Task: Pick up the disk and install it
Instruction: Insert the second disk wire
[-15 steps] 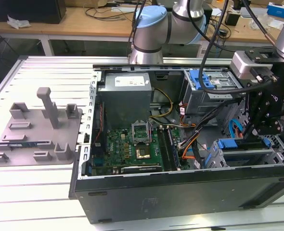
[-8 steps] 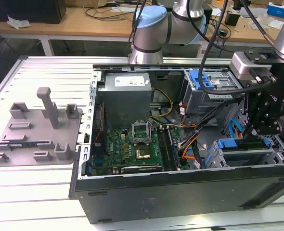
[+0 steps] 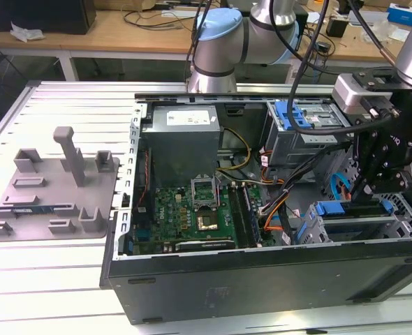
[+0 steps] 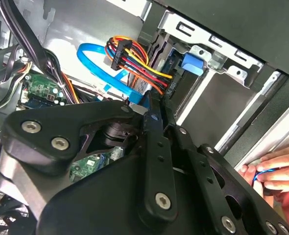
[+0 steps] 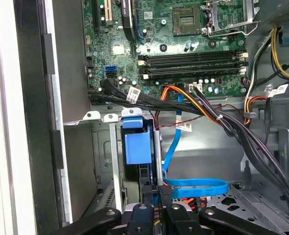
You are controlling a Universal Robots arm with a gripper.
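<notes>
Disk [image 5: 137, 147], blue carrier and all, stands on edge in the metal drive bay [image 5: 112, 161] of the open computer case [image 3: 262, 279], directly ahead of the jaws [image 5: 156, 196]. They sit narrow, pinched together on the disk's near edge (blue plastic shows between them in the second wrist view). A blue data cable [image 5: 193, 186] loops just beside the jaws. Beyond the disk lies the motherboard [image 5: 183, 44]. The case rests on the slatted worktop [image 3: 52, 279], right beside a grey moulded tray [image 3: 52, 188].
</notes>
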